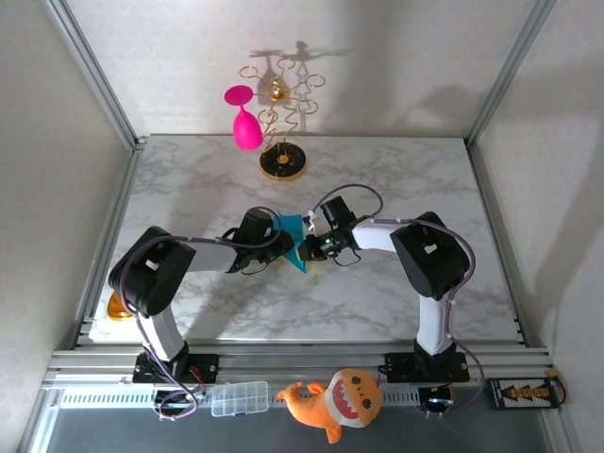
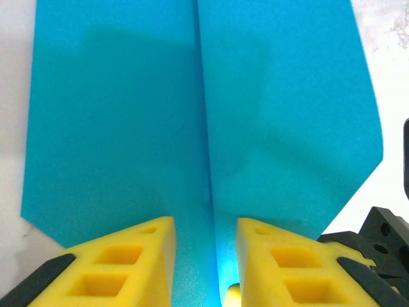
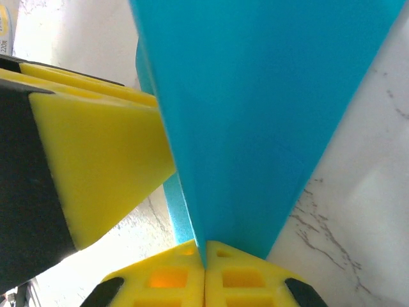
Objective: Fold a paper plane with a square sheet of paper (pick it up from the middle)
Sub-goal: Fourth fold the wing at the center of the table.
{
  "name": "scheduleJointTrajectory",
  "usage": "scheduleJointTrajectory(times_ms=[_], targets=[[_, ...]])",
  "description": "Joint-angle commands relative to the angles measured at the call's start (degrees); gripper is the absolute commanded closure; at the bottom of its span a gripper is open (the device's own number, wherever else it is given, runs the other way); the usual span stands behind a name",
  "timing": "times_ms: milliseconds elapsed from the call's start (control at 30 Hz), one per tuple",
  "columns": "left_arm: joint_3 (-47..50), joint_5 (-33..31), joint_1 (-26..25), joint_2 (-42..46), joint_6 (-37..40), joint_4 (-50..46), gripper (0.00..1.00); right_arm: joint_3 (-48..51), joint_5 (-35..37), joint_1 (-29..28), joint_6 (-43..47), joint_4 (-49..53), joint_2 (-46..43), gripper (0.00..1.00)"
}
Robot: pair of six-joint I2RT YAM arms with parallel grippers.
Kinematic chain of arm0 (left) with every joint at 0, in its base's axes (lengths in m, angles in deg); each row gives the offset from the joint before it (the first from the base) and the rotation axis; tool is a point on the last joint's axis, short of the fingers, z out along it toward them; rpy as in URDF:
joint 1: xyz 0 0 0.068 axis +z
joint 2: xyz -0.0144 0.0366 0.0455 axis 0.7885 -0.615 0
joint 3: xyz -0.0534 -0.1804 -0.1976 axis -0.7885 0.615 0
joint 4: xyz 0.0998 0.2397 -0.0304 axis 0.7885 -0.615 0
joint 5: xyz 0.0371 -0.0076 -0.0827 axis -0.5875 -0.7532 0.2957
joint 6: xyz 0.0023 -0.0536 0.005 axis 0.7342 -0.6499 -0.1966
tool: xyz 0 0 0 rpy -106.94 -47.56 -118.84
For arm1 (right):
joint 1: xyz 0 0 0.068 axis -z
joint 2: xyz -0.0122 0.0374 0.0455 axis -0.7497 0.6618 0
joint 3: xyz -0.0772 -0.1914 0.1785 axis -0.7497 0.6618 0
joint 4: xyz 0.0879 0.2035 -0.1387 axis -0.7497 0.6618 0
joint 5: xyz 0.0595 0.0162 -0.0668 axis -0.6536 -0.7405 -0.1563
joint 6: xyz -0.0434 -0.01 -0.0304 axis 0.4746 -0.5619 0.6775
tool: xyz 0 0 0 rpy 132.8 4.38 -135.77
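Observation:
The turquoise paper plane is held off the marble table between my two grippers at mid-table. In the left wrist view the paper plane spreads wide, its centre fold running down between my yellow fingers. The left gripper is open, with a gap on either side of the fold. In the right wrist view my right gripper is shut on the lower edge of the paper plane, and the left gripper's finger stands close on the left. From above, the left gripper and right gripper nearly touch.
A gold wire stand with a pink goblet hanging on it stands at the back of the table. On the near rail lie an orange plush toy and a clear plastic box.

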Motion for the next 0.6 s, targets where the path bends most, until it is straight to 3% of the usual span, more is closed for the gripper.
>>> scheduleJointTrajectory(times_ms=[0, 267, 567], targets=[[0.1, 0.7, 0.4, -0.4, 0.8, 0.0, 0.69, 0.0, -0.5, 0.5, 0.9, 1.3, 0.3, 0.92], [0.9, 1.3, 0.6, 2.2, 0.8, 3.1, 0.66, 0.1, -0.2, 0.5, 1.0, 1.4, 0.7, 0.92], [0.8, 1.5, 0.8, -0.5, -0.3, 3.4, 0.62, 0.3, -0.1, 0.4, 1.1, 1.5, 0.4, 0.9]])
